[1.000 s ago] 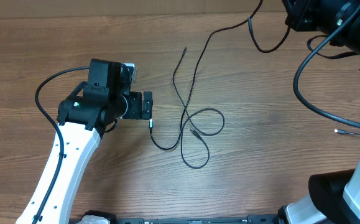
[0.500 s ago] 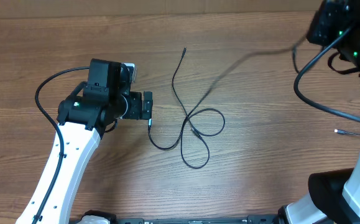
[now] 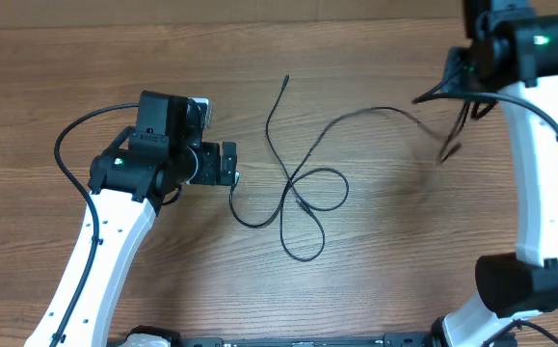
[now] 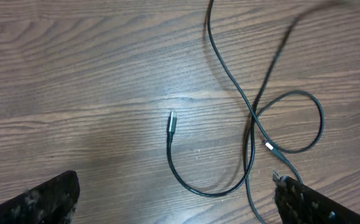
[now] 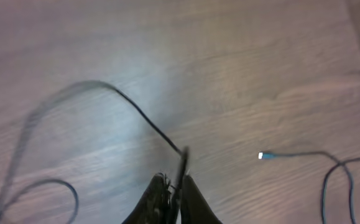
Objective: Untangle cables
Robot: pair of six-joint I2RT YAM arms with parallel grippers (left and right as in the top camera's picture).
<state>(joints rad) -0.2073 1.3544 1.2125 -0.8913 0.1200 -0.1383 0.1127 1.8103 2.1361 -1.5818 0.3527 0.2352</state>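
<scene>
Thin black cables [image 3: 303, 198] lie crossed in loops on the wooden table's middle. One strand rises from the loops in a blurred arc [image 3: 375, 110] toward the right arm. My right gripper [image 5: 174, 185] is shut on that cable, which sticks up between its fingertips. My left gripper [image 3: 228, 164] hovers just left of the loops, open with nothing between its fingers. In the left wrist view a plug end [image 4: 171, 121] lies ahead of the wide jaws, and the crossed loops [image 4: 254, 118] lie to the right.
Another thin cable with a pale plug end [image 5: 260, 155] lies on the table at the right of the right wrist view. The right arm's white link [image 3: 539, 164] runs down the right side. A thicker black wire [image 3: 66, 145] curves off the left arm.
The right arm has swung down from the far right corner, carrying its cable end nearer. The lifted strand now arcs lower. Loops on the table barely shifted; the left arm is still.
</scene>
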